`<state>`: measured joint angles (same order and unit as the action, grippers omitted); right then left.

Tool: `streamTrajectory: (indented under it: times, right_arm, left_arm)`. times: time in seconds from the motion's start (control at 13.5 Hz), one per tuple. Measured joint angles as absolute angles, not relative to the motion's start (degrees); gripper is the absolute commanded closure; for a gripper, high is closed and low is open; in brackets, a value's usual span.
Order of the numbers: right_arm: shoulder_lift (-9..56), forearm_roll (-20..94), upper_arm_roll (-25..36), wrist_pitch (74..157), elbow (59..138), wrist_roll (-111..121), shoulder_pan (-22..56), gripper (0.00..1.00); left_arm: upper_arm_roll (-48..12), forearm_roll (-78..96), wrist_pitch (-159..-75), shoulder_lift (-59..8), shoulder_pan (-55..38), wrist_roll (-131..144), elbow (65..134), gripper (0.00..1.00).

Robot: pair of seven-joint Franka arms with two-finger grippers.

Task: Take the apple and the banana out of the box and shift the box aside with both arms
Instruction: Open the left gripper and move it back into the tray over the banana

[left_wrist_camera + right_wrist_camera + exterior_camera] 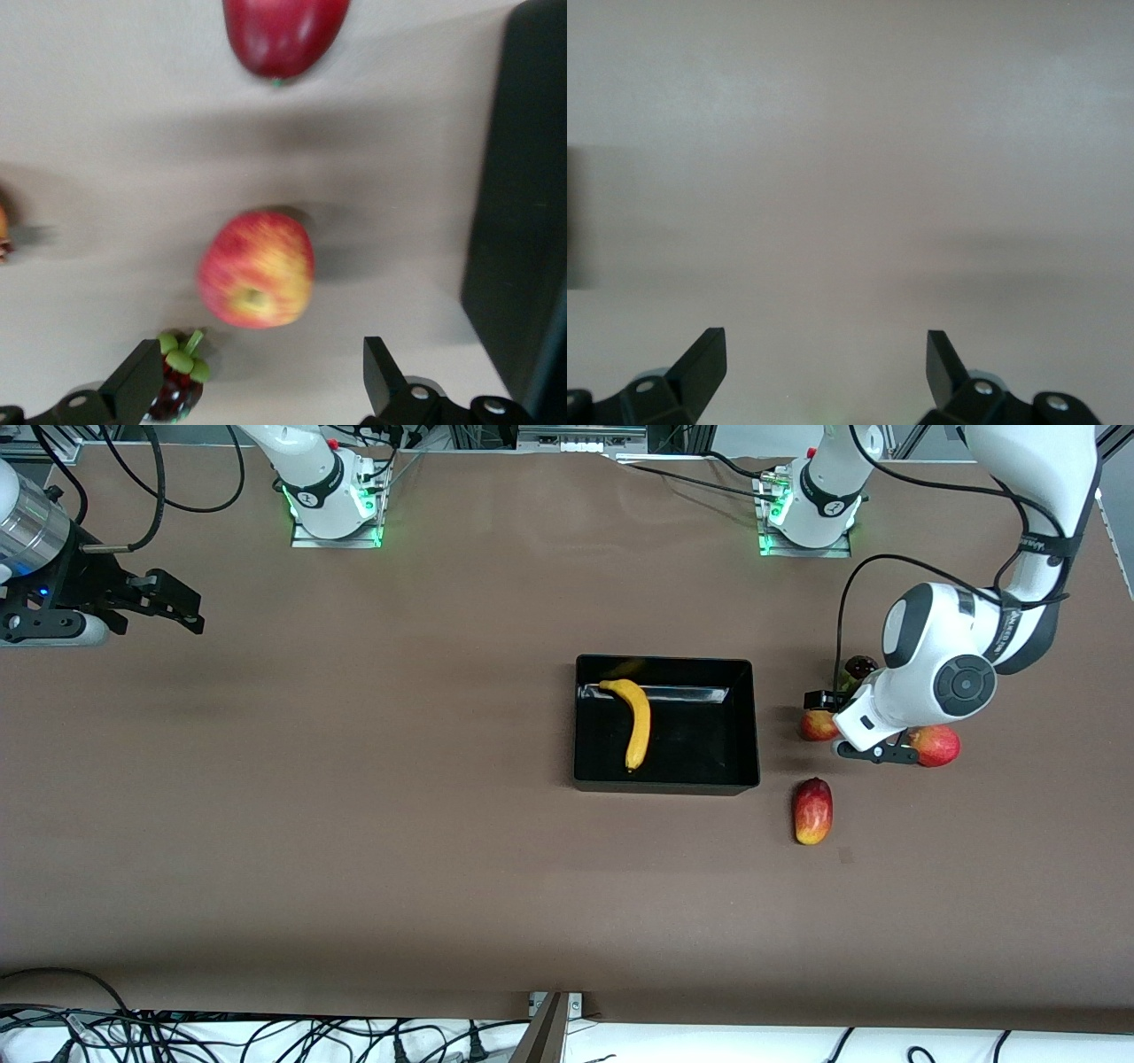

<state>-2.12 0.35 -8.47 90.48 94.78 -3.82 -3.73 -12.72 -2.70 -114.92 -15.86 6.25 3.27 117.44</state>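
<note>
We see the banana [634,724] lying in the black box [742,726]. The left gripper [257,376] hangs with fingers released over the apple [256,269]. The right gripper [826,363] waits over bare table, fingers released too.

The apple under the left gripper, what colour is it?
Red blotched with yellow, apple, clearest in the left wrist view.

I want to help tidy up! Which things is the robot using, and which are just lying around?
For the job: banana in the box; apple under the open left gripper; right gripper waits open at its table end.
Just lying about: pomegranate, oblong red-yellow fruit, small dark fruit.
</note>
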Motion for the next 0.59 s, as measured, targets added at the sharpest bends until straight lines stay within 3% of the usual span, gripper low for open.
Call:
streamTrajectory:
  times: [0.3, 0.59]
  right_arm:
    - [-2.1, 0.3, -8.5, 90.5, 94.8, -3.8, -3.7, 0.0]
    - [-2.1, 0.3, -8.5, 90.4, 94.8, -3.8, -3.7, 0.0]
  left_arm:
    - [-16.1, -1.3, -109.6, -15.5, 3.8, 4.9, 109.4, 0.0]
    - [-17.3, 3.7, -109.9, -18.3, -6.6, 20.4, 104.8, 0.0]
